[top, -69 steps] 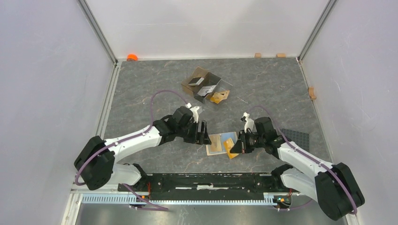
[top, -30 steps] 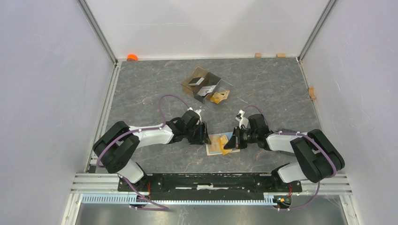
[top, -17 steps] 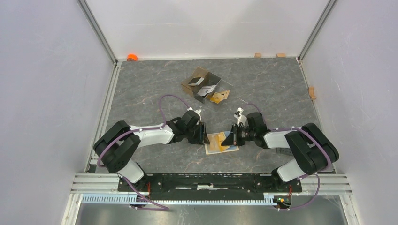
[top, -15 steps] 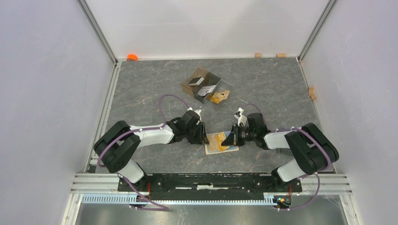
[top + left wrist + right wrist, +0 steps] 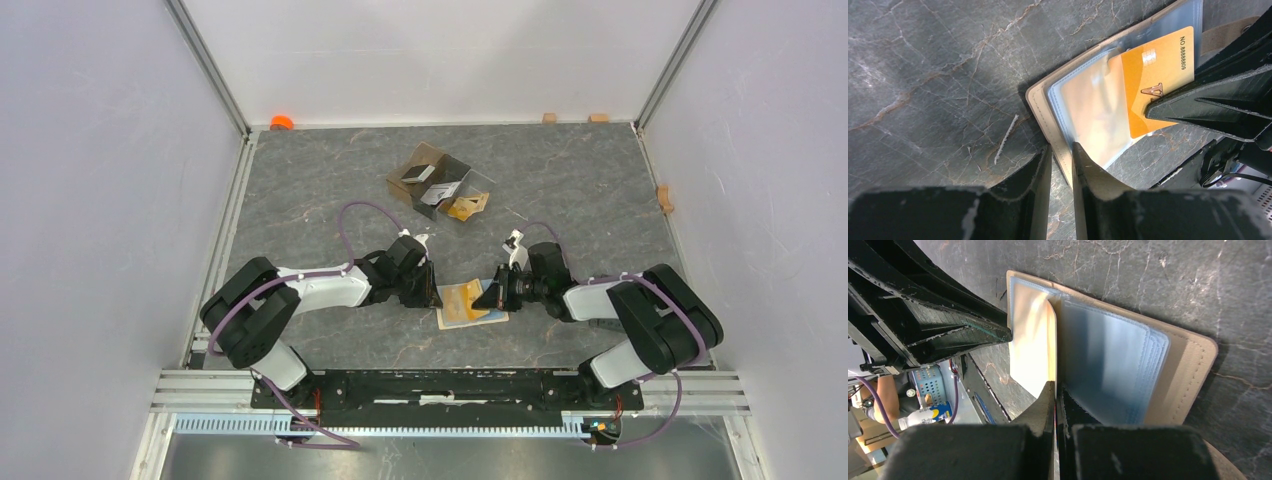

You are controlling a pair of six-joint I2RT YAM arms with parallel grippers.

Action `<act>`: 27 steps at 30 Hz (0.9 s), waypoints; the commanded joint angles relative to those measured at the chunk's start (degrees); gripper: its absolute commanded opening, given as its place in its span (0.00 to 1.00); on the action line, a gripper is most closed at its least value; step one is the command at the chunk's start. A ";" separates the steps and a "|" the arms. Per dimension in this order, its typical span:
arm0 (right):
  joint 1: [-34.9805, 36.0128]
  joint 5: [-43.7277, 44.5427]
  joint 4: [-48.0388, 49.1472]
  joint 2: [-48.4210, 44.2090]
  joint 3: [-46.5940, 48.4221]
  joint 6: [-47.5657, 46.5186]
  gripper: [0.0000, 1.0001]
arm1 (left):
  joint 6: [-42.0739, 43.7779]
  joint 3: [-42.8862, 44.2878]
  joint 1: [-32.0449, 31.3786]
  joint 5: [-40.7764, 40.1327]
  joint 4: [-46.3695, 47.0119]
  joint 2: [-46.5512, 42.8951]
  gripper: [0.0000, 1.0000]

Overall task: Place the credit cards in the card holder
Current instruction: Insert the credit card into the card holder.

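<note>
Firmly pinched in my right hand [image 5: 1055,390], the orange-gold plastic credit card [image 5: 1153,75] lies over the open tan leather card holder [image 5: 1040,107]; my left hand [image 5: 1061,151], narrow, straddles its cover edge on the grey marble counter [image 5: 938,75], grip unclear.

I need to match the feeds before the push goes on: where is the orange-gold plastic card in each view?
Top external: orange-gold plastic card at table centre, between the two arms' tips.
Left wrist: card upper right, printed face showing, over the clear pockets.
Right wrist: card centre-left, pale and washed out, rising from the shut right gripper.
Shared landmark: tan leather-like wallet under the card.
</note>
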 commanded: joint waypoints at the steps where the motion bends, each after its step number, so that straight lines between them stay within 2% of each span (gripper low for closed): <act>1: -0.01 5.82 1.28 1.80 -1.54 0.13 0.00 | 1.86 0.03 -0.28 -1.82 -1.79 2.21 0.28; 15: 4.26 6.82 7.12 5.49 -2.95 4.13 0.01 | 1.96 -0.03 -0.28 -1.12 -1.17 1.90 0.25; 20: 4.68 7.62 6.06 3.46 -2.96 3.43 0.12 | 1.80 -0.38 -0.28 -1.89 -1.53 1.51 0.21; 27: 4.69 13.83 -7.98 -4.22 1.20 -4.46 0.31 | 1.42 -0.98 -0.28 -2.53 -1.71 1.57 0.06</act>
